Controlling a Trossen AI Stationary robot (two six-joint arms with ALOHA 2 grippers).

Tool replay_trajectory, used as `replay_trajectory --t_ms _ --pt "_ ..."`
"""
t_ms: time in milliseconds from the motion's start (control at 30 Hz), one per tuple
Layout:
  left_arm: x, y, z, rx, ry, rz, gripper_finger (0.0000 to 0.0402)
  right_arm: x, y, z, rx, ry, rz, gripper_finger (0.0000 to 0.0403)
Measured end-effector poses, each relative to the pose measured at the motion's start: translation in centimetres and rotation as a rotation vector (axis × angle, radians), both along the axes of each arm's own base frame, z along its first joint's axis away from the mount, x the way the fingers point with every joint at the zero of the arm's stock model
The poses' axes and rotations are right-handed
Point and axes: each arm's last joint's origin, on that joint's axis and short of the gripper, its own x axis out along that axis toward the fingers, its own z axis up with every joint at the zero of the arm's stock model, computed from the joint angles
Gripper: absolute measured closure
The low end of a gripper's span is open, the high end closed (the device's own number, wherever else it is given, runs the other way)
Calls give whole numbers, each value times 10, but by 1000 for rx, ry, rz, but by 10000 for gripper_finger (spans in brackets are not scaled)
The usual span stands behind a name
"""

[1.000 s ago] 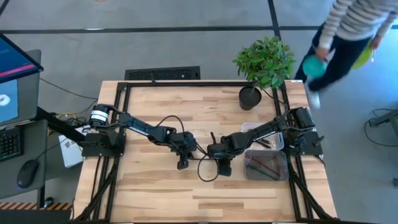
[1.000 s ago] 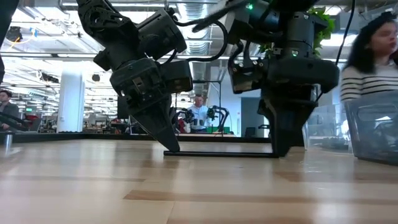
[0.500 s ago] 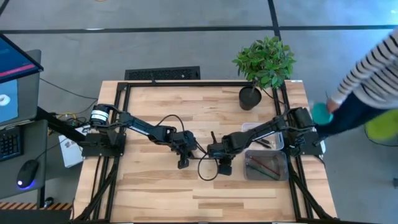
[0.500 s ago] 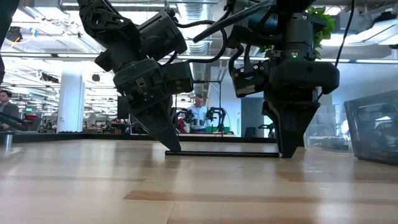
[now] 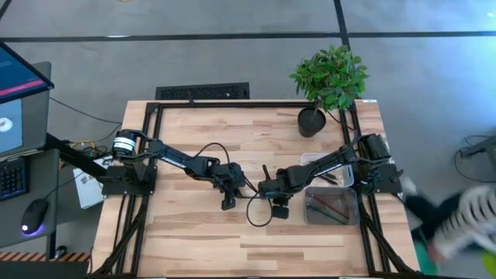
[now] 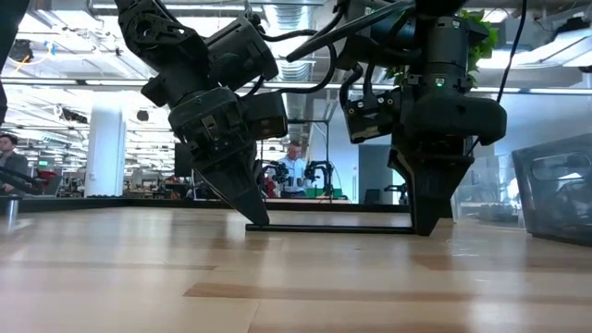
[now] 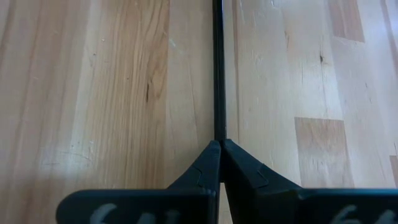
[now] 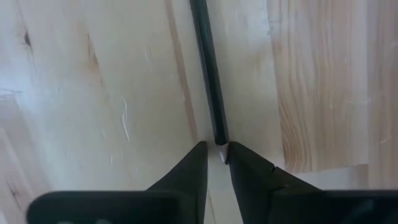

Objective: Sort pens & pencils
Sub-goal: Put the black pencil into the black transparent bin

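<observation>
Left gripper (image 6: pixel 250 215): I have it down at the table near the middle, fingers pinched together on one end of a thin black stick; my left wrist camera shows the tips meeting right where the stick ends.
Black pencil (image 6: pixel 328 228): it lies flat on the wood, its long axis running from my left gripper across to my right one, so each arm sits at one end of it.
Right gripper (image 6: pixel 427 222): tips are down at the pencil's other end, fingers nearly together, with its pale tip sitting in the narrow gap; I judge that not yet a pinch.
Nearer arm: neither, both are at the stick; the right one is closer to the bins.
Clear bins (image 5: pixel 332 205): on the table's right side beside the right arm's base; the nearer one already holds several reddish and dark sticks.
Way to go: I judge the pencil must travel right, along its own length.
</observation>
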Motion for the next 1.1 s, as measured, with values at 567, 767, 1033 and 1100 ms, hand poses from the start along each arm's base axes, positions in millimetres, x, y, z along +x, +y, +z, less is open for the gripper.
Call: replay_trajectory --t_ms 567,767,1033,1100 --pt "0 0 1 0 -3 -4 397 1 -1 1 -9 -13 9 377" --pt "0 1 5 -2 -23 -20 396 1 -1 1 -9 -14 7 372" --pt "-1 1 5 -17 -9 -3 355 2 -1 1 -9 -18 5 373" --pt "-1 1 5 -17 -9 -5 336 2 -1 1 -9 -18 4 368"
